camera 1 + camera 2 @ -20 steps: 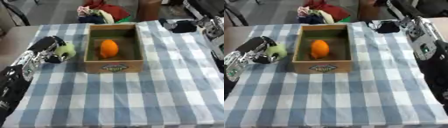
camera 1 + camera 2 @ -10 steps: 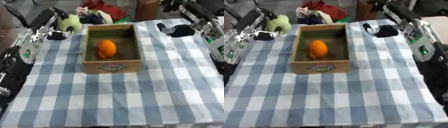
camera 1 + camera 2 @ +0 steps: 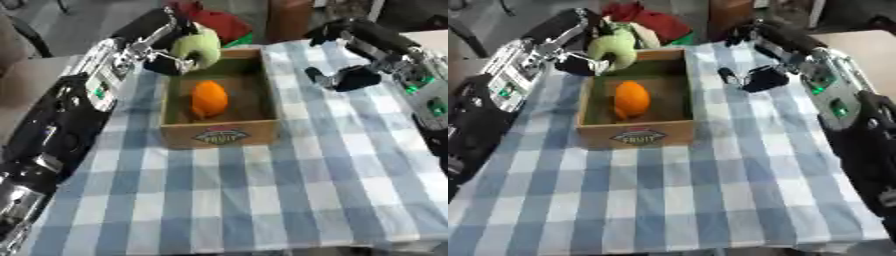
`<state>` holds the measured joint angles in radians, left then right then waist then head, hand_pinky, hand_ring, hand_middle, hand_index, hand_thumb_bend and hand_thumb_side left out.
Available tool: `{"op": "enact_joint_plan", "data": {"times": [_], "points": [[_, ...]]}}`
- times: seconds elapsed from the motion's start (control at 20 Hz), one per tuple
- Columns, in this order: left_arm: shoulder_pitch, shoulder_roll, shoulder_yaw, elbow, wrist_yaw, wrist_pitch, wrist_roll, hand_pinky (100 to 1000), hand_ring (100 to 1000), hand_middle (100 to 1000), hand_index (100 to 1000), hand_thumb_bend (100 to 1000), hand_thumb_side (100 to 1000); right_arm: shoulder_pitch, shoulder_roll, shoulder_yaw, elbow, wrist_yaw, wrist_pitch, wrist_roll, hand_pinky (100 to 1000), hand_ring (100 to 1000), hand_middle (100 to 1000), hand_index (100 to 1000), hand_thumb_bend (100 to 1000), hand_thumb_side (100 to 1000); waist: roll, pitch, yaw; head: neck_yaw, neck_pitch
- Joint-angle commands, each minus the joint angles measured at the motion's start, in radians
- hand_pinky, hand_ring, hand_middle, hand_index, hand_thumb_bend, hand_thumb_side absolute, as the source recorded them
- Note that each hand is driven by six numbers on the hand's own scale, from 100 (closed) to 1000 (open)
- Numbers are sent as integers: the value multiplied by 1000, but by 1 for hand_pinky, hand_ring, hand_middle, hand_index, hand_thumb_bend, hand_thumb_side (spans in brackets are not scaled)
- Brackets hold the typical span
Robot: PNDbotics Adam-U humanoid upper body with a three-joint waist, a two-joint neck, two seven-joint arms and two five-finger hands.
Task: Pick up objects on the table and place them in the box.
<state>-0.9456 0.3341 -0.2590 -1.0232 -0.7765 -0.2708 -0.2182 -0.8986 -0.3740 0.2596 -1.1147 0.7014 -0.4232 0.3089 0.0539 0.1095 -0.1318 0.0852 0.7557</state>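
Holding a pale green fruit (image 3: 199, 46) in curled fingers, the left hand (image 3: 166, 47) is hanging over the far left corner of the box (image 3: 219, 135). If the fingers are opening here, the fruit is probably dropping into the box. It is looking soft and rounded, slightly bent. An orange (image 3: 210, 98) is lying inside. The right hand (image 3: 759, 75) is hovering beside the box; its fingers are open.

box (image 3: 219, 135) label blurred, right forearm (image 3: 433, 112) cropped
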Motion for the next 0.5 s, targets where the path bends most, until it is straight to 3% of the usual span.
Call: {"op": "enact_joint_plan", "data": {"times": [0.05, 0.15, 0.2, 0.25, 0.35, 0.5], "points": [[-18, 1, 3, 20, 5, -6, -28, 715, 588, 554, 743, 186, 176, -24, -11, -2, -3, 7, -10, 18, 786, 773, 703, 882, 211, 398, -2, -16, -1, 0, -4], [-17, 1, 5, 27, 10, -2, -49, 804, 771, 771, 864, 328, 491, -24, -9, -4, -2, 9, -14, 24, 787, 773, 703, 883, 210, 397, -1, -16, -1, -2, -5], [-17, 2, 7, 25, 10, 0, -53, 819, 800, 801, 882, 362, 571, -23, -9, -5, -2, 9, -15, 25, 786, 773, 702, 884, 210, 396, -1, -16, 0, -2, -5], [-17, 3, 8, 20, 9, 2, -54, 861, 863, 874, 926, 433, 756, -24, -9, -6, -3, 10, -16, 25, 787, 773, 702, 884, 210, 394, -1, -16, 1, -3, -5], [-16, 7, 10, 11, 3, 6, -56, 879, 893, 918, 952, 412, 821, -23, -9, -7, -3, 9, -16, 24, 785, 772, 700, 883, 210, 389, -1, -17, 2, -4, -5], [-5, 12, 23, -14, -1, 27, -24, 883, 899, 928, 961, 403, 813, -21, -12, -14, -3, 5, -9, 15, 784, 771, 697, 882, 208, 385, -1, -18, 5, -7, -6]]}}
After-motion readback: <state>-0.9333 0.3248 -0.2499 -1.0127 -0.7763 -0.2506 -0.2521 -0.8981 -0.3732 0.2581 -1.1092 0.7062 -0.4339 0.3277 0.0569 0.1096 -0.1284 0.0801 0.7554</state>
